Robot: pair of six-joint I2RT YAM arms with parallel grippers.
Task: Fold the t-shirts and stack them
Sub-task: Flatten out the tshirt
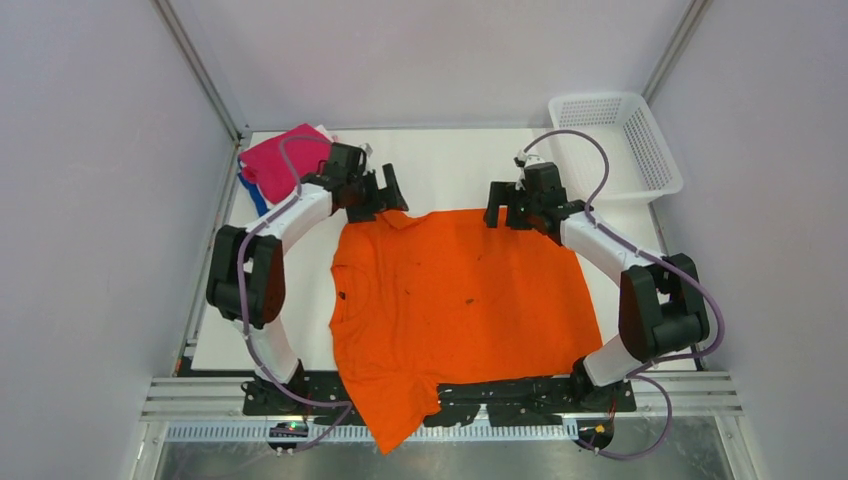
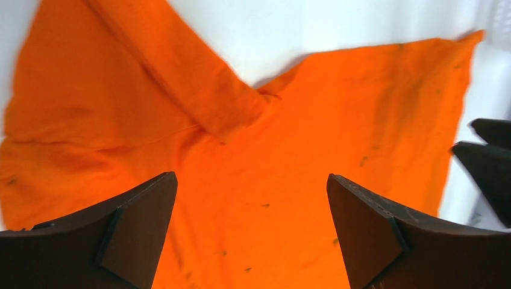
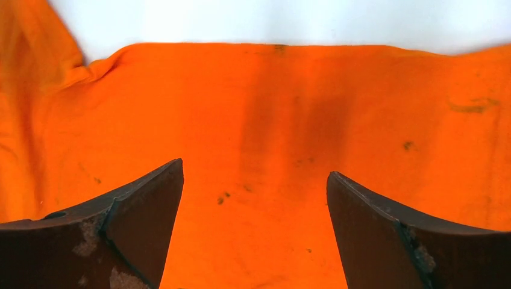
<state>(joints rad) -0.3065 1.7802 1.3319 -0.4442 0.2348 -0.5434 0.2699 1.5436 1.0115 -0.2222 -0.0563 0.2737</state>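
Note:
A bright orange t-shirt [image 1: 460, 290] lies spread on the white table, its neck to the left and one part hanging over the near edge. One sleeve is folded over at the far left corner [image 2: 199, 90]. My left gripper [image 1: 385, 195] is open and empty above that far left corner; the cloth shows between its fingers [image 2: 250, 205]. My right gripper [image 1: 505, 212] is open and empty above the shirt's far right edge [image 3: 253, 198]. A stack of folded shirts, magenta [image 1: 285, 160] on top with white and blue beneath, sits at the far left corner of the table.
A white plastic mesh basket [image 1: 615, 145] stands at the far right corner. The right gripper's fingers show at the right edge of the left wrist view [image 2: 491, 162]. Grey walls enclose the table on three sides.

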